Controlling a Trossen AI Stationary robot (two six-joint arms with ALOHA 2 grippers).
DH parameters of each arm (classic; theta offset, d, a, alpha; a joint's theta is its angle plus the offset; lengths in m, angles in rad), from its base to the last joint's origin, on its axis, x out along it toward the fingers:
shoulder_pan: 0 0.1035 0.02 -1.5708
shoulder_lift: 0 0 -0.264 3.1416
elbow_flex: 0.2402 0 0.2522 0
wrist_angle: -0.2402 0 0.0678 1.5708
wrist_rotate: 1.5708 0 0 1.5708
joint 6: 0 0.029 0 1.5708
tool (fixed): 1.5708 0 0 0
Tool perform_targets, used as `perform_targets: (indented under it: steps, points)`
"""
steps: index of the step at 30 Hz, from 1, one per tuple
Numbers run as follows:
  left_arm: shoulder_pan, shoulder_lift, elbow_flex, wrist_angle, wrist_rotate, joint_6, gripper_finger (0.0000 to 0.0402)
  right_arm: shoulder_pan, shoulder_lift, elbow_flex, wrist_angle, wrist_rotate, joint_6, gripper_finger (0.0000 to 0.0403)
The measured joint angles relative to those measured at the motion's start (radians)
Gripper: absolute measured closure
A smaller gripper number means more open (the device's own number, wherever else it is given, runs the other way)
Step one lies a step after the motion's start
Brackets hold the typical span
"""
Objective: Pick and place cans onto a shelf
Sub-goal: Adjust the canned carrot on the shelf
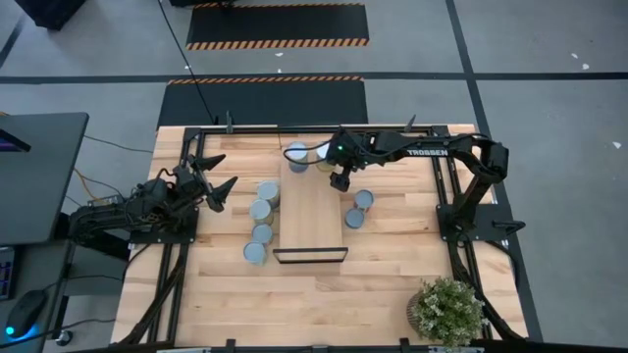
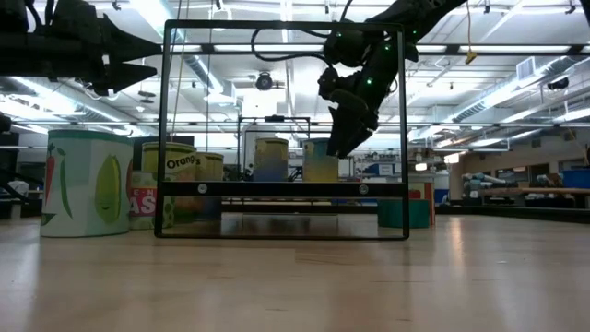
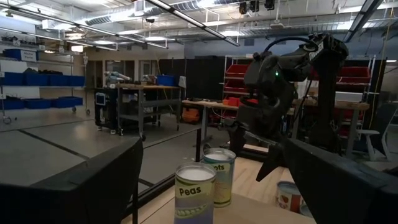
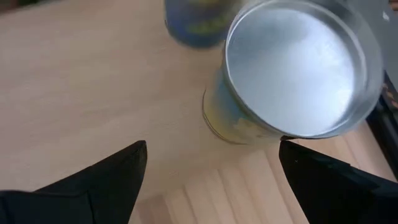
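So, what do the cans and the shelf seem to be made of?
The cans: probably metal, given the dull silvery top with a raised rim; the sides carry printed labels, perhaps paper. The shelf: a board of pale, smooth wood by its look, in a thin black frame, likely metal.

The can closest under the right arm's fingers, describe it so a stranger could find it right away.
Start at the long light-wood shelf board lying down the middle of the planked table. At its far end, away from the black metal lip, two small metal cans stand side by side. It is the yellowish-sided can, on the board's far right corner below the open right gripper; its neighbour is the pale-blue-topped can.
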Motion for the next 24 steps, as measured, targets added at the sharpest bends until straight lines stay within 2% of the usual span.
perform_targets:
  steps: [4, 9, 24]
  points:
    - [0.000, 0.000, 0.000, 0.023, 0.000, -0.026, 0.0006, -0.006, 0.000, 0.000, 0.049, -0.027, -0.008, 0.0030]
    - [0.000, 0.000, 0.000, 0.059, 0.000, -0.043, 0.0006, -0.022, 0.000, 0.000, 0.026, -0.040, -0.011, 0.0030]
    - [0.000, 0.000, 0.000, 0.053, 0.000, -0.041, 0.0006, -0.016, 0.000, 0.000, 0.011, -0.025, -0.019, 0.0030]
